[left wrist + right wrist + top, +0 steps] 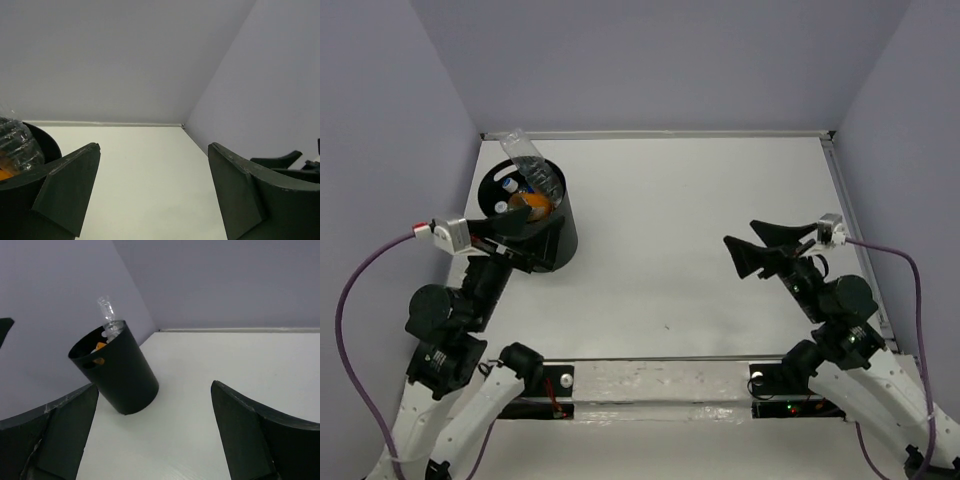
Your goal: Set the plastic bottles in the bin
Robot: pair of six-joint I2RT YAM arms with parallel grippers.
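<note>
A: Where are we finding the bottles [525, 190]?

B: We are seeing all of them inside the bin [558, 245], at the upper left of the top view. An orange bottle [532, 203] is lying low inside. A clear bottle [532, 165] is leaning on the far rim, with one end poking out above it.

A: And what are our grippers doing?

B: We are holding the left gripper [153, 150] spread wide with nothing between its fingers, right by the bin's near rim. We cannot tell whether it is touching the bin. The right gripper [740, 232] is spread and empty too, hanging over the tabletop [670, 200] at the right of the frame, well apart from the bin.

A: How are we expecting the clear bottle to handle?

B: We are judging it light, thin-walled and easy to crush, with a slick skin, and it looks empty. If it needs seating deeper, we are thinking of taking it across the ribbed body just above the rim and squeezing gently. At the narrow end it could pivot out of the grip.

A: Are we worrying about the bin?

B: A little. We are guessing it is stiff but light enough to slide or tip if a finger shoves the rim.
</note>
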